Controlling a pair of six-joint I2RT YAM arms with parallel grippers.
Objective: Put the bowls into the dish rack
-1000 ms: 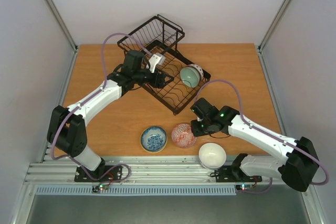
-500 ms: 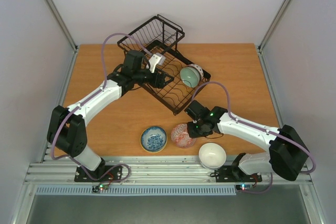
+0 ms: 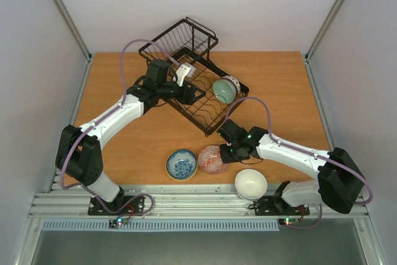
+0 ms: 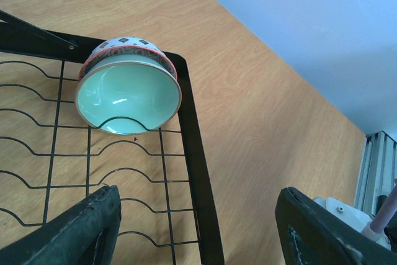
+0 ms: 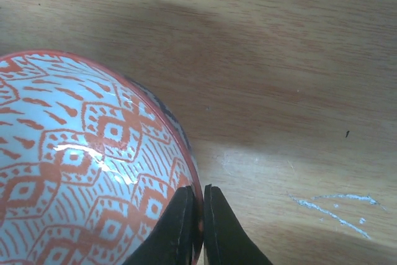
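**On a wooden table: right gripper pinching the rim of a red-patterned bowl**

Seen from above, two robot arms reach out from the near edge of the table. There are five small bowls and one black wire dish rack.

The rack lies at an angle across the far middle of the table, with a raised wire basket at its far end. Two bowls are already in it: a pale green bowl, tipped on its side at the rack's right corner, its opening facing the left arm, and a patterned bowl behind it. The left wrist view shows the patterned bowl's outside is white, with a red band and dark diamond marks near the rim.

The other three bowls sit in a loose row near the front edge. From left to right they are a blue-and-white bowl, the red-patterned bowl, and a plain white bowl. The blue-and-white and red-patterned bowls sit just beside each other. The white one is a little apart, closest to the arm bases.

The right gripper's two fingers are pressed together on the right-hand rim of the red-patterned bowl, with the thin edge caught between them.

The left gripper hovers over the rack's wire dividers. Its fingers are spread wide with nothing between them, and the green bowl lies ahead of it.
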